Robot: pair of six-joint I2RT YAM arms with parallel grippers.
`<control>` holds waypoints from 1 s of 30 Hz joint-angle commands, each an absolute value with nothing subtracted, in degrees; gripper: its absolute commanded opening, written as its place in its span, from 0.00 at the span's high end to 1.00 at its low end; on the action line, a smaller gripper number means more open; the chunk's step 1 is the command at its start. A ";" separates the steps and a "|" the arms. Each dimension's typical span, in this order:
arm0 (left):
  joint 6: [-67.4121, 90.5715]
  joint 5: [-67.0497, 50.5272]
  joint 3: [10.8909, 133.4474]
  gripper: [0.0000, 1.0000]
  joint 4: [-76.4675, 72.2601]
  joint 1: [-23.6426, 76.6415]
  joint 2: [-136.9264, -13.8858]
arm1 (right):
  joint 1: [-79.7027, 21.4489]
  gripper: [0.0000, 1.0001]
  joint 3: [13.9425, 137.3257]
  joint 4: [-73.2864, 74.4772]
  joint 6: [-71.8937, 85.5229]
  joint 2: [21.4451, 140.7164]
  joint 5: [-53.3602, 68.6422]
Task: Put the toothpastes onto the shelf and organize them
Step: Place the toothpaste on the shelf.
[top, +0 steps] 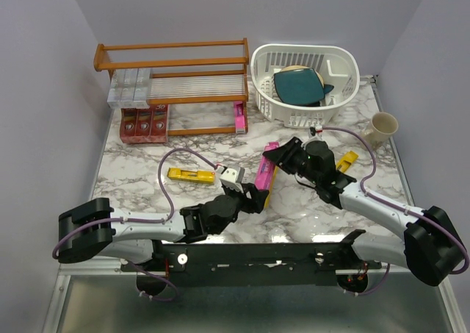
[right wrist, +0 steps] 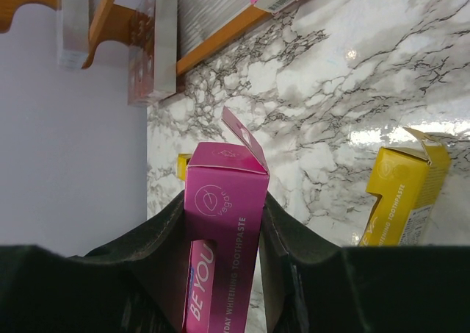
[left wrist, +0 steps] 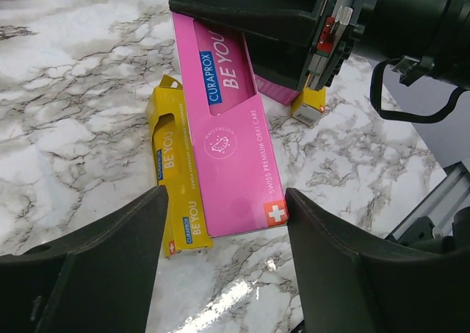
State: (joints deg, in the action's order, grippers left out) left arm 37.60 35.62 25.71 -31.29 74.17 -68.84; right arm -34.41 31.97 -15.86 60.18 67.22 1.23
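Note:
A pink toothpaste carton (top: pixel 266 170) is held slanted above mid-table, partly over a yellow one (left wrist: pixel 176 193). My right gripper (right wrist: pixel 224 201) is shut on the pink carton's (right wrist: pixel 224 223) far end; its flap stands open. My left gripper (left wrist: pixel 226 223) is open, its fingers on either side of the pink carton's (left wrist: pixel 231 127) near end, the right finger close to its corner. The shelf (top: pixel 172 90) at back left holds silver cartons (top: pixel 131 87) above, red cartons (top: pixel 144 122) below and one pink carton (top: pixel 239 117) at its right end. Loose yellow cartons lie at the left (top: pixel 189 174) and by the right arm (top: pixel 346 159).
A white slotted basket (top: pixel 305 83) with a teal item stands at the back right, beside the shelf. A beige cup (top: pixel 380 129) sits near the right table edge. Walls close in the table on the left, back and right.

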 commanded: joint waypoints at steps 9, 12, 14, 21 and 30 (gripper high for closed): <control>42.27 40.78 28.04 0.44 -35.60 75.32 -71.98 | -34.01 0.61 30.23 -19.34 61.88 65.48 1.32; 42.63 40.78 27.95 0.48 -35.59 75.41 -71.81 | -34.01 0.60 30.15 -19.42 61.79 65.57 1.32; 42.89 40.96 27.86 0.50 -35.42 75.32 -71.81 | -34.10 0.58 30.15 -19.42 61.79 65.65 1.32; 43.16 42.19 27.60 0.65 -34.54 75.41 -71.63 | -33.93 0.52 29.97 -19.51 61.35 65.65 1.23; 41.84 45.26 27.25 0.76 -30.86 75.41 -70.23 | -33.93 0.17 31.20 -16.62 56.17 63.64 0.35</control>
State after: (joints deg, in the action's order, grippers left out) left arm 42.41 39.64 26.79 -32.25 75.13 -71.48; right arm -34.13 30.68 -17.89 59.51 65.91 1.19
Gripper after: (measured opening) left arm 0.469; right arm 0.717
